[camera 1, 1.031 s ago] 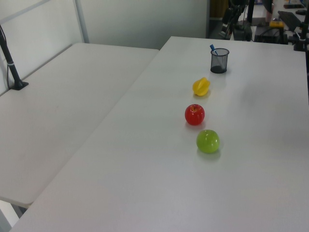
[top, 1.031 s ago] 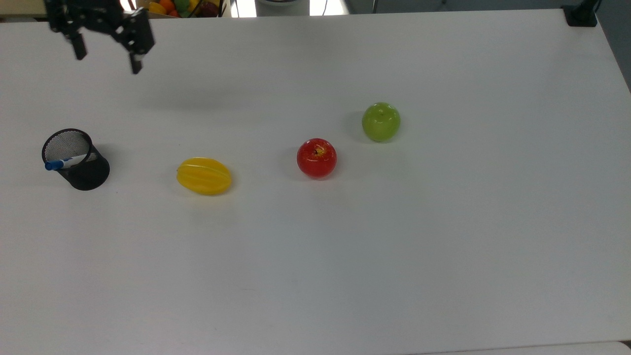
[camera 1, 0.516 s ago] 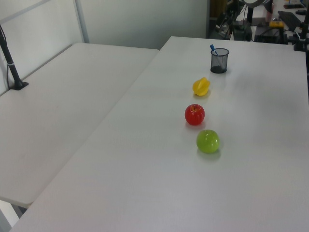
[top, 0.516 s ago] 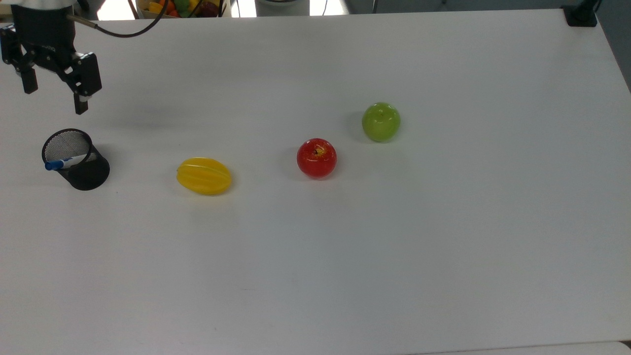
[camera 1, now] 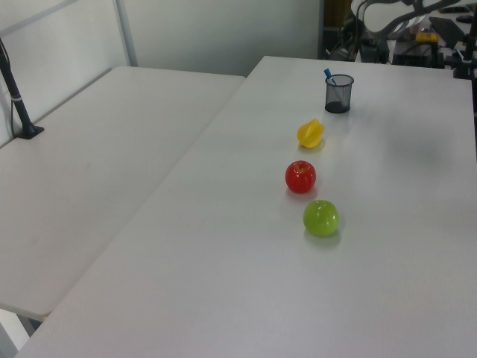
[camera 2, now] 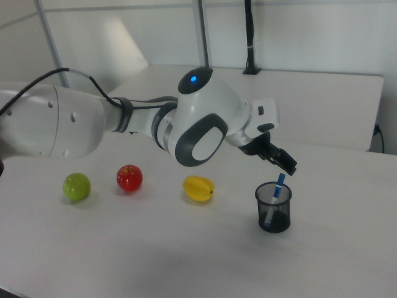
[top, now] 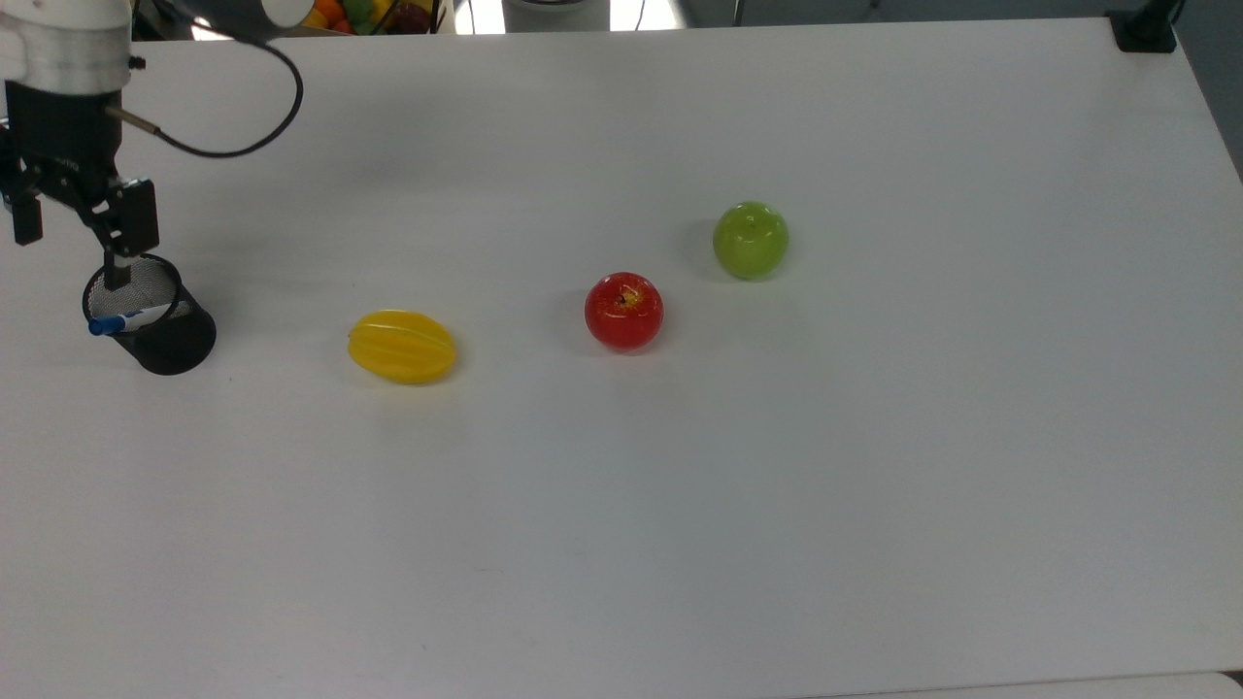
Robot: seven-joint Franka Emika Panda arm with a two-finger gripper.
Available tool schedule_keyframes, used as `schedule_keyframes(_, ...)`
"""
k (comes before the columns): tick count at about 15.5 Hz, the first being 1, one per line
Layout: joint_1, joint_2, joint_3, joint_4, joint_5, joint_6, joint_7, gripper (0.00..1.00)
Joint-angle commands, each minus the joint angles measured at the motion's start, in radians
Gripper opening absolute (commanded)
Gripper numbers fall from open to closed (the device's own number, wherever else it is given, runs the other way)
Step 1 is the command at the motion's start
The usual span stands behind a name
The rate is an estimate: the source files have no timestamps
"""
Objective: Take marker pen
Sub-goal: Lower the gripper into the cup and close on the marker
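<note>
Counting — one marker pen, three fruits

The pen cup was positioned at the top view's left edge on the table, with the marker pen leaned inside it. The gripper was located directly above the cup in frame. The starfruit, red apple and green apple were arranged rightward, well apart.
</note>
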Motion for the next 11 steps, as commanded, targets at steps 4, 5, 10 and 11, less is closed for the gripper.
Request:
schedule_keyframes(4,-0.003,0.073,-0.007,0.014,0.026,0.088,0.056,0.89)
schedule_keyframes(5,-0.003,0.077,-0.007,0.014,0.026,0.089,0.056,0.86)
schedule_keyframes(10,-0.002,0.101,-0.005,0.016,0.024,0.099,0.056,0.67)
schedule_keyframes(11,-0.002,0.104,-0.005,0.016,0.024,0.117,0.056,0.58)
